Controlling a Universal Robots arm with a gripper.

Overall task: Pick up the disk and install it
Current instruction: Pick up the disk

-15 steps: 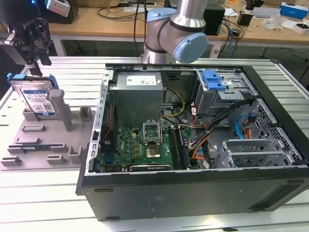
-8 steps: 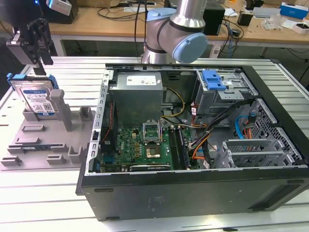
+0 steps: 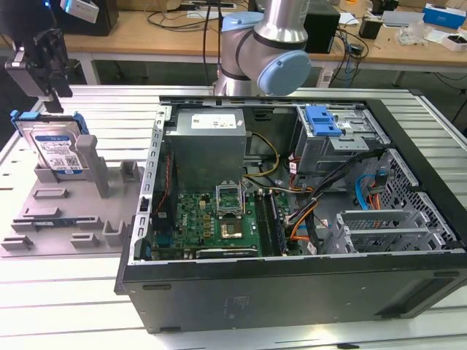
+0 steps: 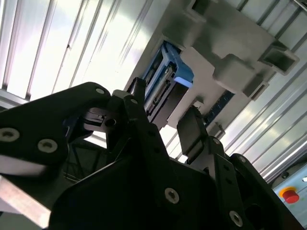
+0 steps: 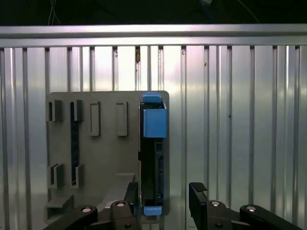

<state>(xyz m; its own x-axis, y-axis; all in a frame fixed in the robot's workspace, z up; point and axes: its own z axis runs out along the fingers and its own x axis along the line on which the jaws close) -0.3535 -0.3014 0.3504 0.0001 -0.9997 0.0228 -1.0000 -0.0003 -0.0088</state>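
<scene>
While wide open and empty, gripper (image 5: 164,189) directly above the upright disk (image 5: 153,158).

Silver arm (image 3: 281,22), blue joint cap (image 3: 284,73), black tool (image 5: 164,188)

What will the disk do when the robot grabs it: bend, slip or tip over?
Probably stay stiff: the disk looks like a flat metal box. It stands on edge in the grey holder, so a sideways push could tip it. Its blue rails look like smooth plastic, so the open gripper might slip there.
</scene>
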